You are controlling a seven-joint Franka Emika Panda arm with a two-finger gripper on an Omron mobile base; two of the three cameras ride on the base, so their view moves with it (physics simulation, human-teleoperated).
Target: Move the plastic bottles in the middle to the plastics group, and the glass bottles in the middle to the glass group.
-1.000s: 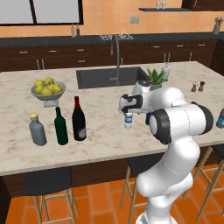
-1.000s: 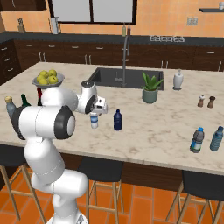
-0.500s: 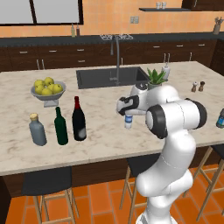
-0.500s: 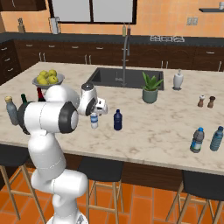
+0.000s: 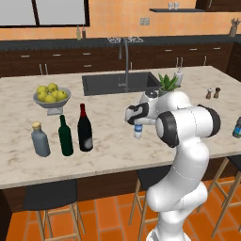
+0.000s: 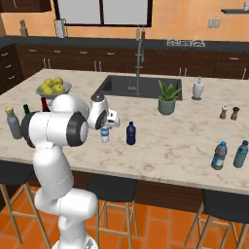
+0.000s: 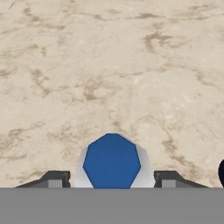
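Note:
The small plastic bottle (image 5: 138,130) (image 6: 105,134), clear-white with a blue cap (image 7: 112,161), stands upright mid-counter. My gripper (image 5: 137,123) (image 6: 105,127) (image 7: 112,181) reaches down over it, and its fingertips (image 7: 56,179) press in against both sides below the cap. The near-black glass bottle (image 5: 84,130) with a red neck stands at the left beside the glass group: a green wine bottle (image 5: 65,137) and a squat grey bottle (image 5: 40,140) (image 6: 13,123). The plastics group (image 6: 240,154) stands near the counter's right end, with one blue bottle (image 5: 237,127) at the picture's edge.
A dark blue bottle (image 6: 130,133) stands just right of the gripped one. Behind the glass group is a bowl of yellow fruit (image 5: 51,95). The sink (image 5: 120,83), a potted plant (image 6: 167,98), a white dispenser (image 6: 198,89) and two shakers (image 6: 229,113) line the far side.
The jaws have closed in from wide open onto the small bottle's sides. The hand and the bottle stay where they were.

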